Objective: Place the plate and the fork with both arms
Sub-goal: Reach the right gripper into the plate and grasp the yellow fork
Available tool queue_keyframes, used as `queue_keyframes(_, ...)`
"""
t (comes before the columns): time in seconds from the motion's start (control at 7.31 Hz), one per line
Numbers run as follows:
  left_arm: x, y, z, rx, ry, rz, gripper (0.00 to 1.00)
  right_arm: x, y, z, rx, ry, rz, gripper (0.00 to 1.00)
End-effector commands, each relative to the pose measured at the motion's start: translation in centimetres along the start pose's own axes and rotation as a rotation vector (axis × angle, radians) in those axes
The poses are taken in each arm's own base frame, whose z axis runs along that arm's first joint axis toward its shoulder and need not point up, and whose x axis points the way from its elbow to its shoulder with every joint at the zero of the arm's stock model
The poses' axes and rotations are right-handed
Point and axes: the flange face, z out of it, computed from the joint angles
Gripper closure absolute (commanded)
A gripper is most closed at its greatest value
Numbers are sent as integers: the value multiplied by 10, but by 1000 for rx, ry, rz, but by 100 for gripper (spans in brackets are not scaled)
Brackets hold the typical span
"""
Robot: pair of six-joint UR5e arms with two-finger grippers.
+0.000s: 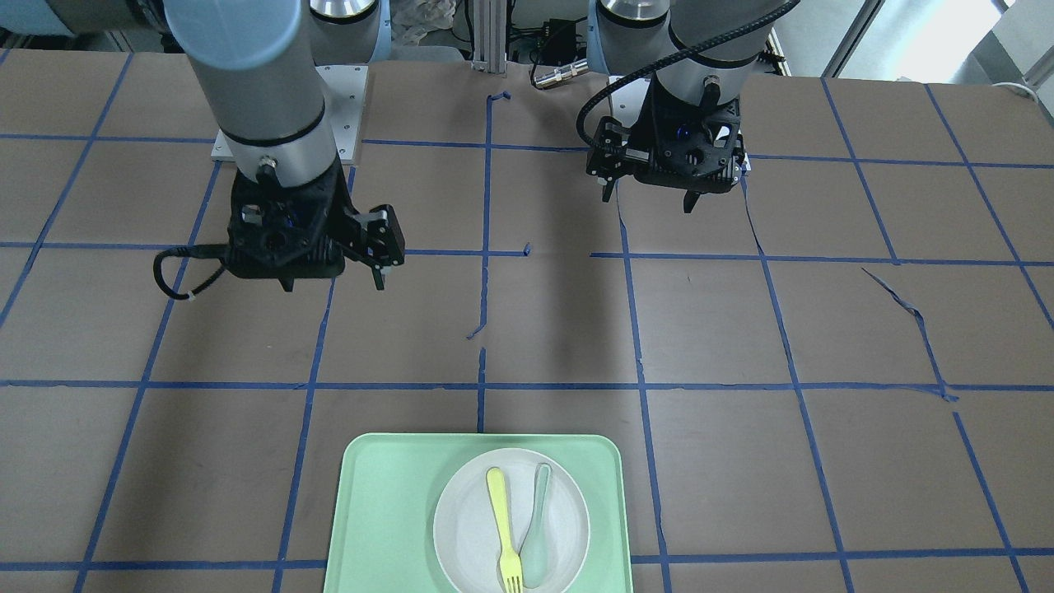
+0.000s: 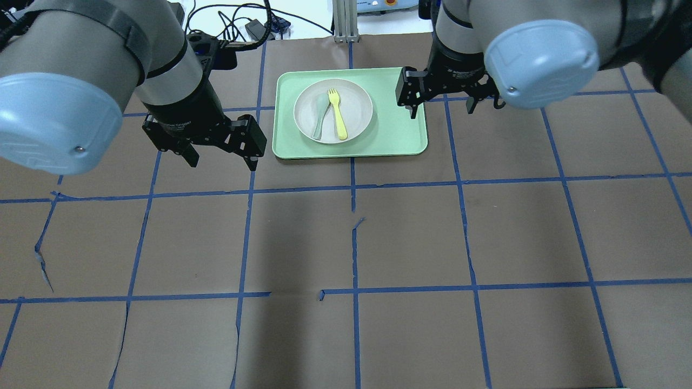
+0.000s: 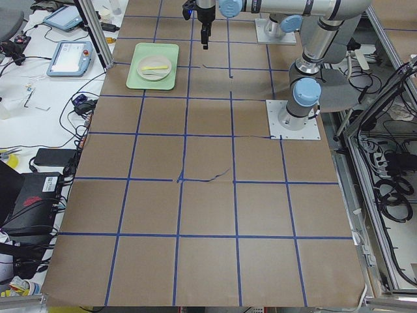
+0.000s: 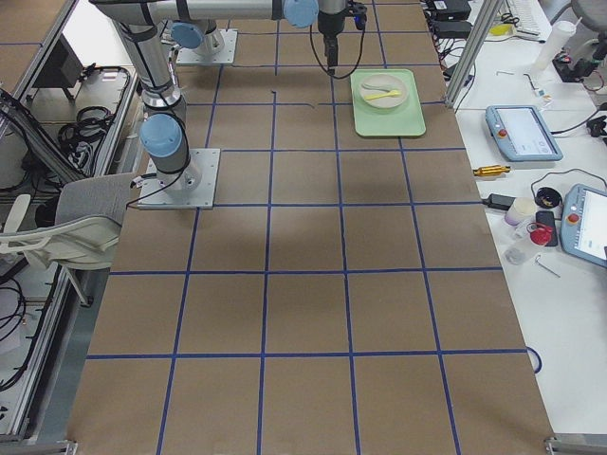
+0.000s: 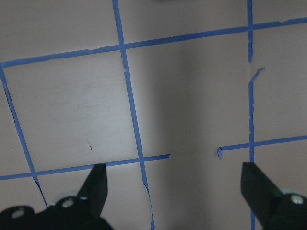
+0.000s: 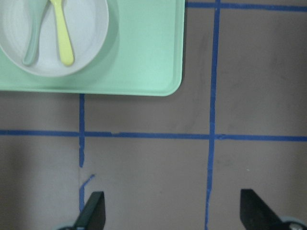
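The white plate (image 2: pixel 358 107) sits on the mint-green tray (image 2: pixel 400 132) at the table's far middle. The yellow fork (image 2: pixel 339 115) lies in the plate, beside a pale grey-green spoon (image 2: pixel 320 116). My left gripper (image 2: pixel 221 158) hangs open and empty above the table, left of the tray. My right gripper (image 2: pixel 442 109) hangs open and empty above bare table, just off the tray's near right corner. The right wrist view shows the plate (image 6: pixel 88 28), the fork (image 6: pixel 62 33) and the tray (image 6: pixel 144 57) well below the open right gripper (image 6: pixel 172 208). The left wrist view shows the open left gripper (image 5: pixel 175 184) over bare table.
The table (image 2: pixel 351 243) is brown paper with a blue tape grid, torn in places. In the front-facing view the tray (image 1: pixel 387 511) lies at the bottom edge, with the right gripper (image 1: pixel 333 286) and left gripper (image 1: pixel 650 202) far above it. Tablets and cables lie beyond the table's far edge (image 4: pixel 517 133).
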Motion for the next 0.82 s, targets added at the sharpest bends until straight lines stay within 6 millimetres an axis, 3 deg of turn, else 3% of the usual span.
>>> queue_keyframes(0.0, 0, 2, 6, -11, -1, -1, 0, -64, -93, 63, 61, -14, 72, 0)
queue_keyframes(0.14, 0, 2, 5, -8, -1, -4, 0, -83, -132, 93, 84, -51, 29, 0)
queue_keyframes(0.27, 0, 2, 4, -2, 0, -4, 0, -93, -155, 147, 47, -74, -5, 0)
queue_keyframes(0.41, -1, 1, 4, 1, -1, -5, 0, -97, -161, 168, 66, -80, -23, 12)
queue_keyframes(0.68, -1, 1, 5, 0, -1, -5, 0, -112, -158, 217, 29, -74, -41, 11)
